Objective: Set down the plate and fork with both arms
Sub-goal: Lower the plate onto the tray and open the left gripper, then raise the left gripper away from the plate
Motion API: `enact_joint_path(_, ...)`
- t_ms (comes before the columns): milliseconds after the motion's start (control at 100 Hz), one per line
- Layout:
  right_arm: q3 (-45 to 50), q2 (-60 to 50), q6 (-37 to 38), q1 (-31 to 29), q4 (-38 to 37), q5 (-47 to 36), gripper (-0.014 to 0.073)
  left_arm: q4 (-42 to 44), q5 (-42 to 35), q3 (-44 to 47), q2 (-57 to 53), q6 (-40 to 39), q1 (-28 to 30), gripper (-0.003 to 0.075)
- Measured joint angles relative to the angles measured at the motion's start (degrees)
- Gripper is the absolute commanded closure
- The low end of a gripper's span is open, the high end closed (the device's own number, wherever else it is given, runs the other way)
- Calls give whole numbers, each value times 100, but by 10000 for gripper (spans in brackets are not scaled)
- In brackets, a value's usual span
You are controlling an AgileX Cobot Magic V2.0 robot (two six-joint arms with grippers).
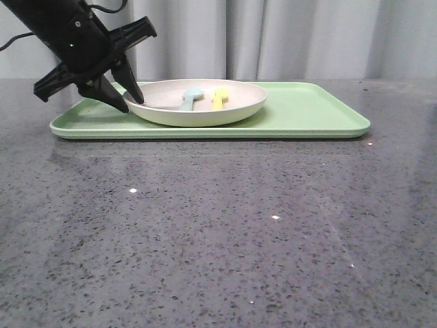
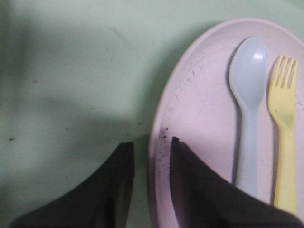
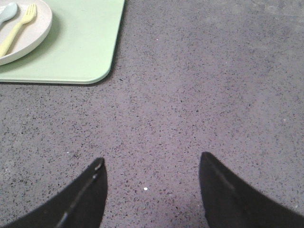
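Tray (image 1: pixel 307 113) on the desk (image 1: pixel 218 232), plate (image 1: pixel 198 113) on the tray's left part, spoon (image 1: pixel 191 98) and fork (image 1: pixel 218 98) side by side in the plate, fork on the right.

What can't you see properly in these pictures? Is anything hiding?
- Front view: the right gripper is out of frame entirely.
- Front view: the plate's left rim is partly behind the left gripper, so real contact cannot be judged there.
- Left wrist view: the fork and spoon handle ends are hidden behind a finger.
- Right wrist view: the tray and plate are cut off by the edge.
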Motion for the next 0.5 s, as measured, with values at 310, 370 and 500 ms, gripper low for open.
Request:
enact_joint_path(310, 0, 0, 0, 0, 0, 0, 155, 113, 2, -11, -76, 0, 0, 312)
enact_joint_path(370, 0, 0, 0, 0, 0, 0, 155, 210, 14, -11, -191, 0, 0, 312)
enact_joint_path(500, 0, 0, 0, 0, 0, 0, 155, 306, 195, -11, -509, 0, 147, 312)
